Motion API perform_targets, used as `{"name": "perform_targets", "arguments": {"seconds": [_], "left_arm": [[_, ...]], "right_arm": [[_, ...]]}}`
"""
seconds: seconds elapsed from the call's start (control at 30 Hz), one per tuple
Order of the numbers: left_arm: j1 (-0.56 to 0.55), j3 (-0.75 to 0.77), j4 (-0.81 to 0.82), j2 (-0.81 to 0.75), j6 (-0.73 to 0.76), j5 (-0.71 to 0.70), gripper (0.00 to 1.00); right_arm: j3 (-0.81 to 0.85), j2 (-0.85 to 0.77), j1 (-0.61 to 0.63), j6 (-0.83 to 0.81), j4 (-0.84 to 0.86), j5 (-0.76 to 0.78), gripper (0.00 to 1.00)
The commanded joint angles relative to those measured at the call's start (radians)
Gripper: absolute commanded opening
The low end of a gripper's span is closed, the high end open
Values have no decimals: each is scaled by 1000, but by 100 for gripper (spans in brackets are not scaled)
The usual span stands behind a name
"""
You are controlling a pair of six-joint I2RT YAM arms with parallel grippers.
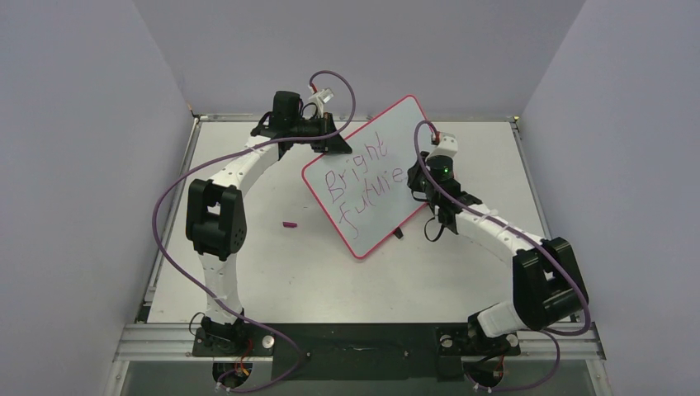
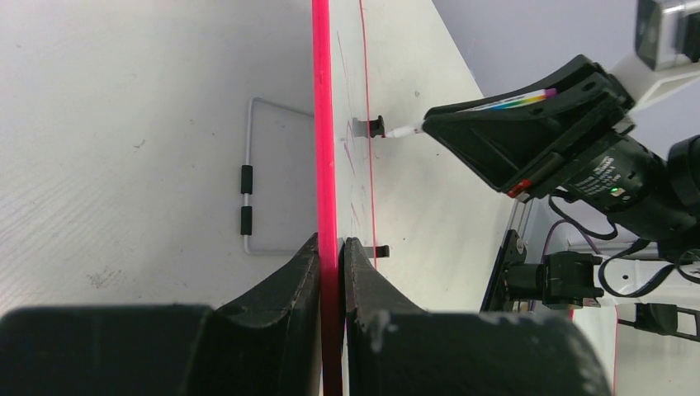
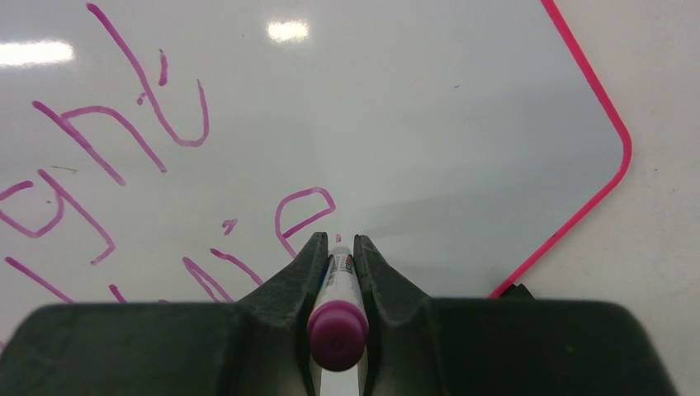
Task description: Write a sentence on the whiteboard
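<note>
Left wrist: whiteboard (image 2: 404, 198) edge tight inside left tool (image 2: 331, 243).

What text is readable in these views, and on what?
"Bright": magenta marker writing, top line on the glossy white pink-framed whiteboard.
"Future": line beneath, last letters ragged.
White print on right arm's black wrist housing: too small.
Print on the purple-ended marker: blurred.

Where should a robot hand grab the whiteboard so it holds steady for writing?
Grip its thin pink-red frame, coming in edge-on from the side opposite the marker, as the left gripper does. The whiteboard is a flat, thin sheet, so jaws can only straddle its rim, and that side leaves the written face free for the right gripper.
</note>
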Motion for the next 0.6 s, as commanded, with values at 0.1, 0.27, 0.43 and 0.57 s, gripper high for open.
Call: {"name": "perform_targets", "arguments": {"seconds": [0.1, 0.27, 0.43, 0.57], "left_arm": [[-12, 4, 82, -63, 40, 30, 0], [-12, 3, 83, -67, 38, 32, 0], [-17, 1, 87, -68, 37, 30, 0], [-22, 3, 87, -69, 37, 28, 0]], "right_arm": [[-15, -170, -3, -15, -19, 40, 0], [-82, -258, -1, -11, -39, 52, 0], [-130, -333, -2, -12, -67, 62, 0], [-165, -392, 0, -14, -85, 64, 0]]}}
